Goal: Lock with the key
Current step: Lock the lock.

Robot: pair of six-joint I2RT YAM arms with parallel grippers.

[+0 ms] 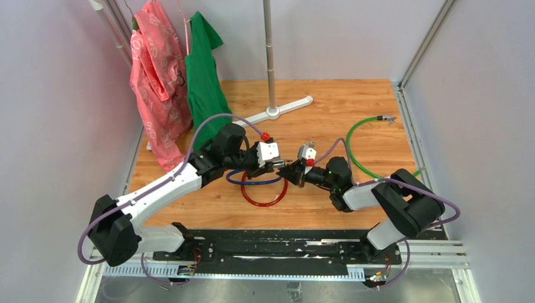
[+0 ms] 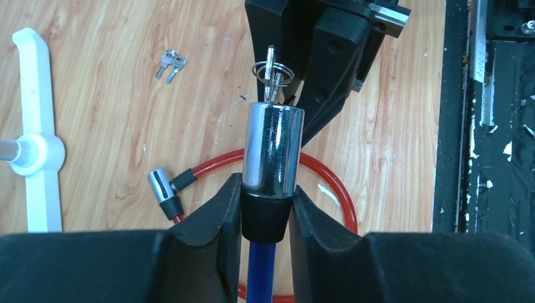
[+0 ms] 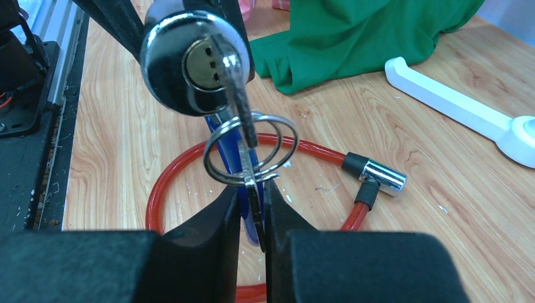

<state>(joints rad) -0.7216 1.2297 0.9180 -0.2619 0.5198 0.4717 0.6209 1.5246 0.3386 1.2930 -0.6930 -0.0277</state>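
Left wrist view: the left gripper (image 2: 266,197) has its jaws clamped on the black collar just under the polished chrome lock cylinder (image 2: 273,148), which caps a blue cable (image 2: 260,271). The small silvery-grey metal key (image 2: 276,88) stands in the cylinder's top face and carries a wire split ring (image 2: 272,71). A loose pair of keys (image 2: 171,63) lies well apart from the cylinder on the wooden tabletop (image 2: 107,107).

Right wrist view: the key enters the cylinder's keyhole. Below the cylinder, the right gripper (image 3: 252,218) has its jaws nearly together, pinching a second thin metal blade (image 3: 251,189) that hangs from the ring. Whether the jaws also catch the key's own head I cannot tell.

Top view: both grippers meet nose to nose at the cylinder, above a red cable loop (image 1: 265,201).

The key looks light, stiff and slick, and thin enough to bend. The flat head beside the cylinder face is probably the best place to hold it, because the loose ring would only swing.
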